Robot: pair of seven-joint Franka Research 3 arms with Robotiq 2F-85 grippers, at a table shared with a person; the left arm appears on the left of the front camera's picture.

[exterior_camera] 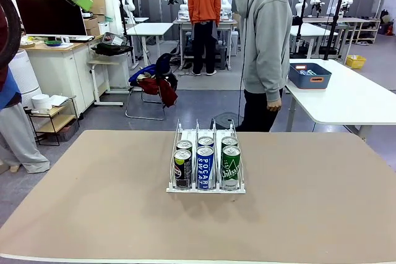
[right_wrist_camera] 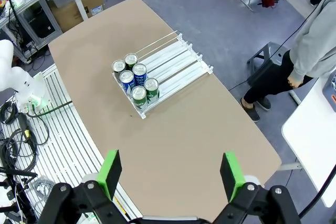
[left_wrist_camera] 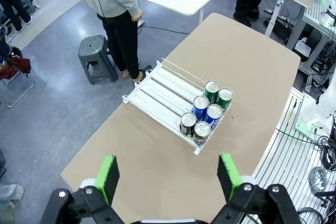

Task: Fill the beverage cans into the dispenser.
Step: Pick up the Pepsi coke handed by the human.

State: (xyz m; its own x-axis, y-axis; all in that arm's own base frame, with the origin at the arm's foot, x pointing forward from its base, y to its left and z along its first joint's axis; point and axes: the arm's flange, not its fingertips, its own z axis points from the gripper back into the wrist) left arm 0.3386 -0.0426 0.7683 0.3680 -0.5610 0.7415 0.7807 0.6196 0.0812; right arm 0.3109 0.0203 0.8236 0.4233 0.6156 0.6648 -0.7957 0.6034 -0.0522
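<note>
The white wire-divided dispenser (exterior_camera: 205, 187) stands midway along the far edge of the brown table. Several beverage cans fill its near end, two per lane: dark (exterior_camera: 182, 168), blue (exterior_camera: 205, 166) and green (exterior_camera: 231, 166) in front, with one more behind each. Both arms hang high above the table. In the left wrist view my left gripper (left_wrist_camera: 169, 177) is open and holds nothing, with the dispenser (left_wrist_camera: 157, 95) and cans (left_wrist_camera: 206, 113) far below. My right gripper (right_wrist_camera: 171, 174) is likewise open and holds nothing, high over the dispenser (right_wrist_camera: 176, 64) and cans (right_wrist_camera: 134, 80).
A person in a grey hoodie (exterior_camera: 266, 35) stands at the far edge, hands down. A dark stool (left_wrist_camera: 97, 59) sits beside the person. A white side table with a blue bin (exterior_camera: 308, 75) stands at the far right. Bare tabletop (exterior_camera: 93, 202) lies left, right and in front of the dispenser.
</note>
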